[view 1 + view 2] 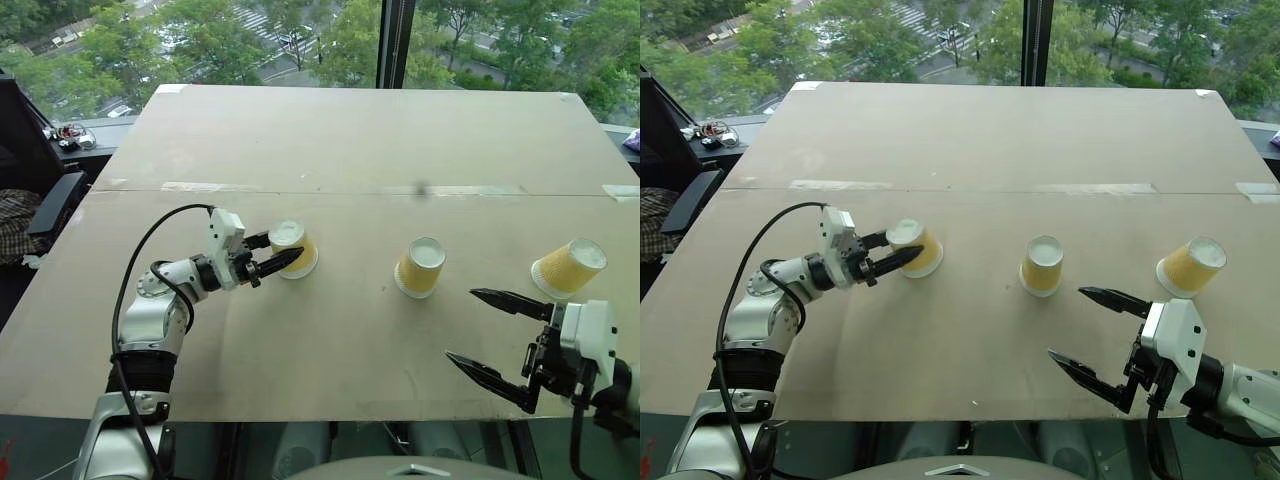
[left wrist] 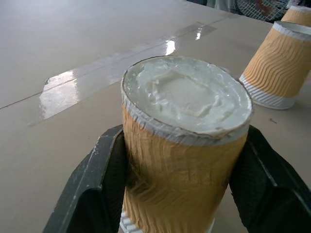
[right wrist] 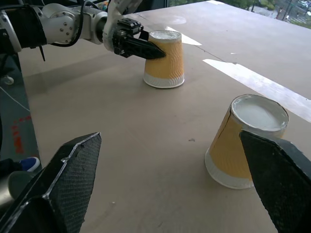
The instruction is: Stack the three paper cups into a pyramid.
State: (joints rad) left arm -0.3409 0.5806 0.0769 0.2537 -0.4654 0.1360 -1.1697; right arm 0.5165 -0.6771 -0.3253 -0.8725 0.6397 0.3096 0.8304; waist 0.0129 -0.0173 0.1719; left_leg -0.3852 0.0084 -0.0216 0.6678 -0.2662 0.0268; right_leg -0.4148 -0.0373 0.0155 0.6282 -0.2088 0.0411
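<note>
The left gripper [image 1: 283, 262] is clenched on the left cup [image 1: 294, 249], one black finger on each side of its ribbed wall, just under the white base that faces up. All three cups stand upside down on the table [image 1: 340, 150], in a loose row across the near half: the left cup held, the middle cup [image 1: 420, 267] alone and well apart from it, the right cup [image 1: 569, 267] farther right, just beyond the right gripper [image 1: 478, 330]. No pyramid exists yet; none of the cups touch. These cups look light and thin-walled, so I judge that a hard squeeze would dent the wall, and the taper could let a cup slide out of a loose grip. The corrugated sleeve should give the pads some bite. The mid-wall hold the left fingers [image 2: 99, 179] have now seems the sensible place, clear of the rim on the table and below the stiffer base ring. The left arm reaches out low from the left edge, forearm nearly level, gripper pointing right toward the cup. The right gripper hangs near the table's near right edge with its jaws spread wide and nothing between them, aimed left toward the middle cup.
</note>
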